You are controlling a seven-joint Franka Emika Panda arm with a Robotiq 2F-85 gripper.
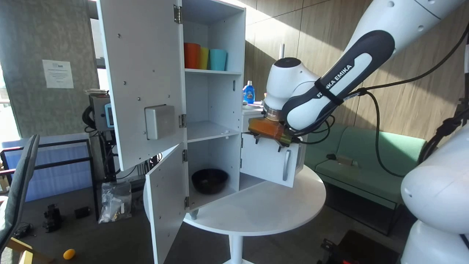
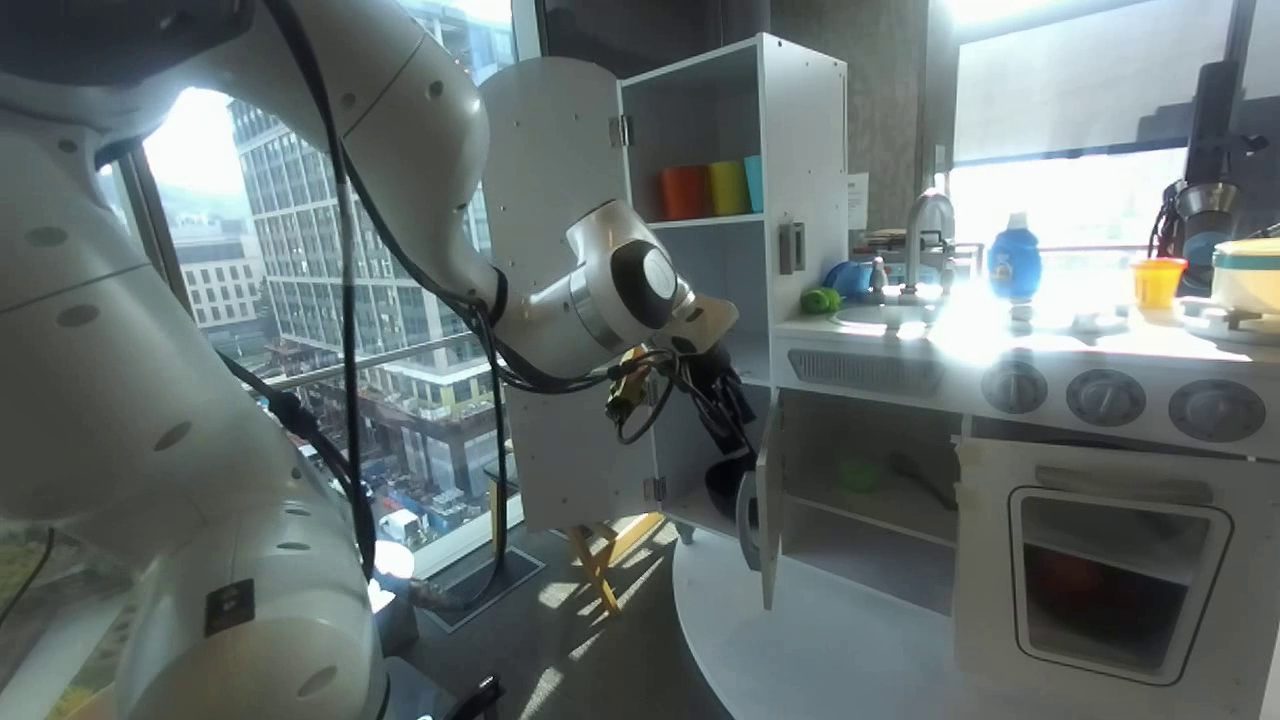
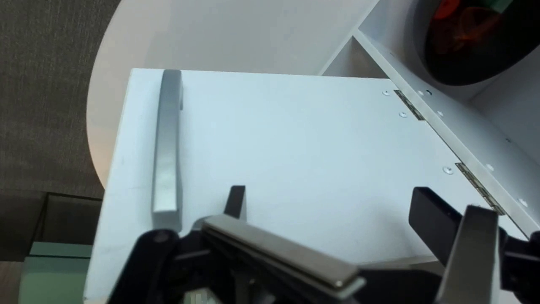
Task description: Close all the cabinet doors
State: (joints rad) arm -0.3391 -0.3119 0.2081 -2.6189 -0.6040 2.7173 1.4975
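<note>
The tall upper cabinet door [image 1: 146,69] with its grey square panel [image 1: 160,122] stands swung wide open. It also shows in an exterior view [image 2: 548,160]. The shorter lower cabinet door [image 1: 169,200] is open too. A small white door [image 1: 267,157] with a grey handle [image 1: 287,165], hinged beside the tall cabinet, stands partly open, seen edge-on in an exterior view [image 2: 769,490]. My gripper [image 1: 268,143] points down at its handle-side face. In the wrist view its fingers [image 3: 331,202] are wide apart over the door [image 3: 274,139]; I cannot tell if they touch it.
A black bowl [image 1: 209,180] sits in the cabinet's bottom compartment, and coloured cups [image 1: 218,59] stand on its upper shelf. The oven door [image 2: 1110,580] is beside the small door's compartment. A round white table [image 1: 256,216] bears the toy kitchen. A green couch [image 1: 366,165] stands behind.
</note>
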